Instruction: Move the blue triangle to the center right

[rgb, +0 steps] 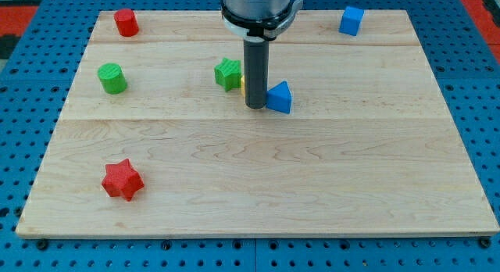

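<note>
The blue triangle point(280, 98) lies near the middle of the wooden board point(258, 194), a little above centre. My tip point(255, 107) stands right against its left side, touching it. The rod rises straight up from there and hides most of a yellow block point(243, 85) behind it; only a sliver of yellow shows at the rod's left edge.
A green star point(227, 73) sits just left of the rod. A green cylinder point(112, 78) is at the left, a red cylinder point(125, 23) at the top left, a red star point(122, 180) at the bottom left, a blue cube point(351, 20) at the top right.
</note>
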You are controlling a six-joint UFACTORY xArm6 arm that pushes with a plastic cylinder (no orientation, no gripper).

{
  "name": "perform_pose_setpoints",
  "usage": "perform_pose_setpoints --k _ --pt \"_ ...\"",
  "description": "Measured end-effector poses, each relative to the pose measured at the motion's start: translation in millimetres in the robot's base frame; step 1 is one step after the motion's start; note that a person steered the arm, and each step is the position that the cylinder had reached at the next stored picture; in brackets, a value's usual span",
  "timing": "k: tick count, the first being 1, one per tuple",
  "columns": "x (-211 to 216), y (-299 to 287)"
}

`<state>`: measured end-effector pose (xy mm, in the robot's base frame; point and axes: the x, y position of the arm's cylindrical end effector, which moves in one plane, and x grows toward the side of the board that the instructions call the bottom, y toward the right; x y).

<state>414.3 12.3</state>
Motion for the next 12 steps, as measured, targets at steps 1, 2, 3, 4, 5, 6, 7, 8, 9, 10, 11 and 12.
perform_pose_setpoints --k 1,2,3,4,5,6,7,8,9,10,11,12 --pt "5 57" --pt "7 83" --pt "10 83" --pt "10 83" --pt "10 80" --pt "10 80" --pt "10 80" --pt "10 79" --pt "10 77" --pt "-8 73" --pt "-27 85" --pt "-27 115"
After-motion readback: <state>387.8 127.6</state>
